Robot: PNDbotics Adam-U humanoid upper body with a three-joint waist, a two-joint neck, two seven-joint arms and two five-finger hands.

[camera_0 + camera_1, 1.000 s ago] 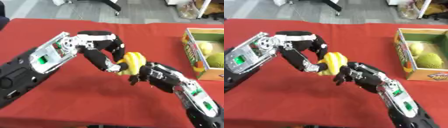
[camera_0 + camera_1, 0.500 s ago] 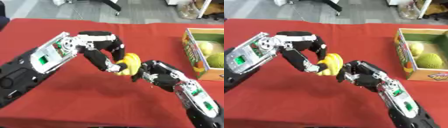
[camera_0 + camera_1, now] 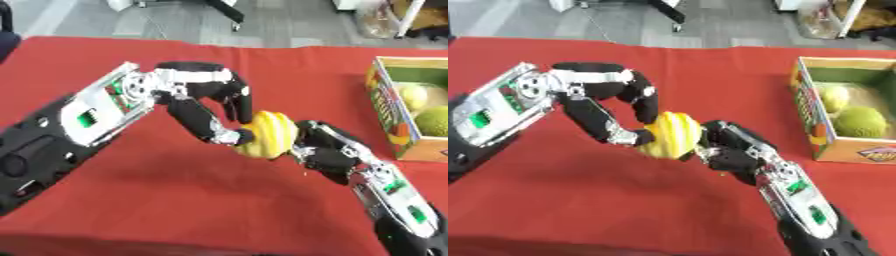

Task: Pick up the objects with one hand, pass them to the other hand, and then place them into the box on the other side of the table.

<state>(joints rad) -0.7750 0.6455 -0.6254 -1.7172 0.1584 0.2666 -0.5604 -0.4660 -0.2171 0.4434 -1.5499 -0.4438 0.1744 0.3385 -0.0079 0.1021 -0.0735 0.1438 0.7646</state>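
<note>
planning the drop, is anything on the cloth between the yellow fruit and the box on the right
Nothing visible: the red tablecloth lies bare between the yellow fruit, held between left hand and right hand, and the box.

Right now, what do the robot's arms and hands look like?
Both arms are silver-white metal shells over black parts, with small green patches showing through. The left arm has a round silver joint with red and green bits inside. The left hand and right hand are black with chunky black fingers; the right arm is slimmer, silver and black.
</note>
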